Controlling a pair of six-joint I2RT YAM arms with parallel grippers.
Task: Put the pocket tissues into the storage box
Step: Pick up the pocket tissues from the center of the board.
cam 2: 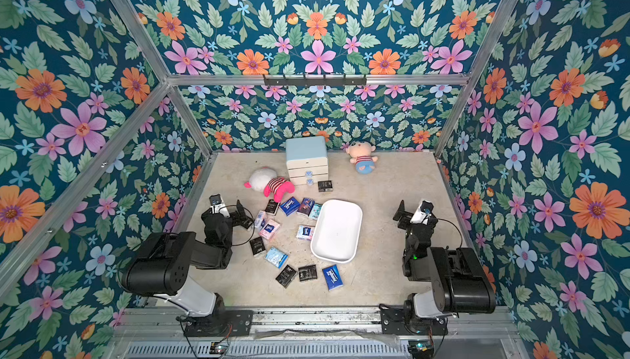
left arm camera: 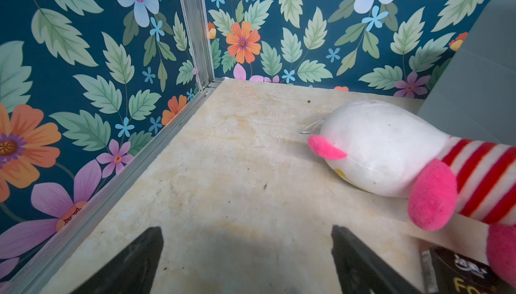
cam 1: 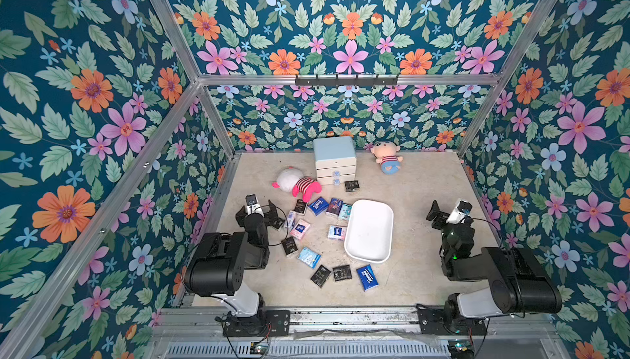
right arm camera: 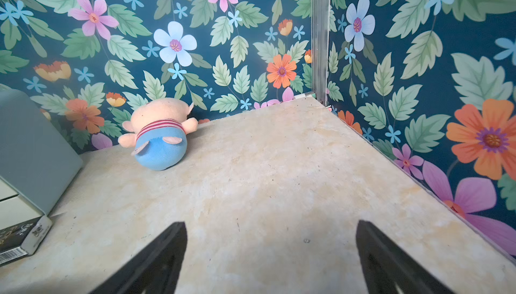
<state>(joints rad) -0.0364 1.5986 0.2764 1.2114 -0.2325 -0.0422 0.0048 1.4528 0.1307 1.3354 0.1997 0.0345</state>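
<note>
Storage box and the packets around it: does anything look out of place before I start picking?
Nothing looks damaged. The storage box is empty and sits slanted. The pocket tissues lie scattered at all angles, mostly beside it; one black packet lies apart, by the drawer cabinet.

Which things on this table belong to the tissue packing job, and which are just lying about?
Job: small plastic-wrapped pocket tissue packets, scattered; empty white shallow plastic storage box.
Lying about: white-and-red striped plush toy; peach plush doll in blue shorts; white drawer cabinet with light-blue top.
</note>
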